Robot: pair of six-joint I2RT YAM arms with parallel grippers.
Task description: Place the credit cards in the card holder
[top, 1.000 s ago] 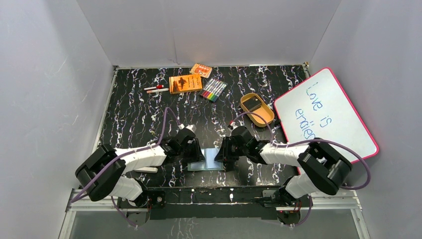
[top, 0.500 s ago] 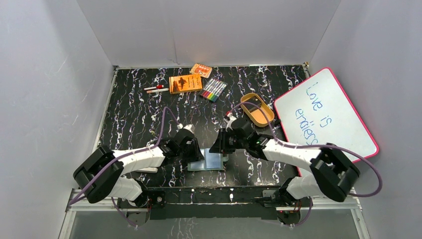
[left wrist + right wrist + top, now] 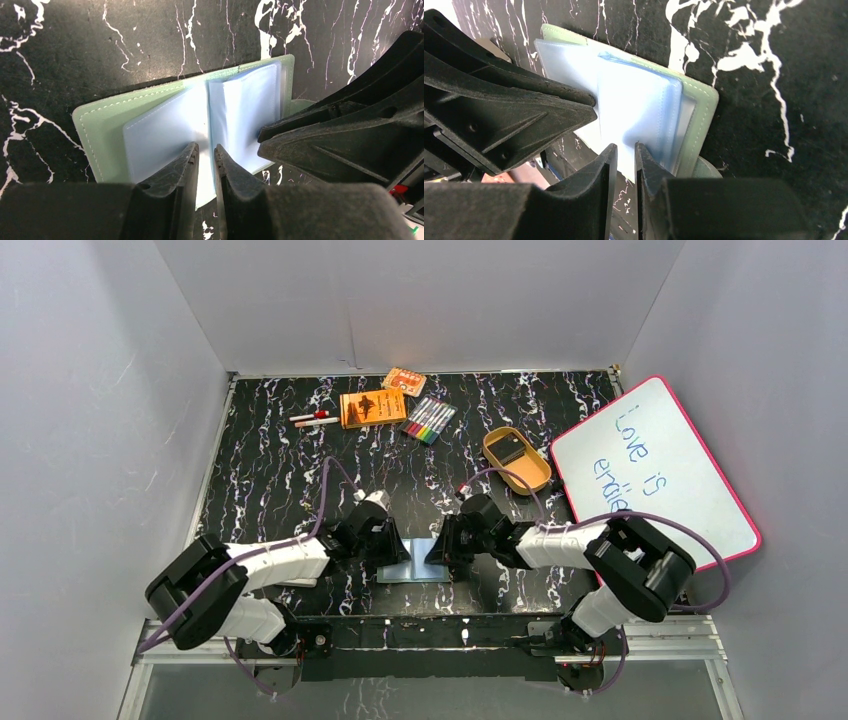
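The sage-green card holder (image 3: 413,569) lies open on the black marbled table near the front edge, its pale blue sleeves up. It also shows in the left wrist view (image 3: 100,125) and the right wrist view (image 3: 704,115). My left gripper (image 3: 392,550) (image 3: 206,150) is at its left side, fingers closed to a slit on a sleeve leaf standing edge-on. My right gripper (image 3: 443,552) (image 3: 626,149) is at its right side, fingers closed to a narrow slit over the sleeves, holding no card. One dark credit card (image 3: 510,448) lies in the tan tray.
The tan oval tray (image 3: 528,483) sits far right of the holder. A whiteboard (image 3: 655,470) leans at the right. Orange boxes (image 3: 372,407), a marker pack (image 3: 429,419) and pens (image 3: 314,419) lie at the back. Both grippers crowd close together over the holder.
My right gripper lifted away from the holder toward the back, then came down again at its right edge. The left gripper and the holder stayed put.
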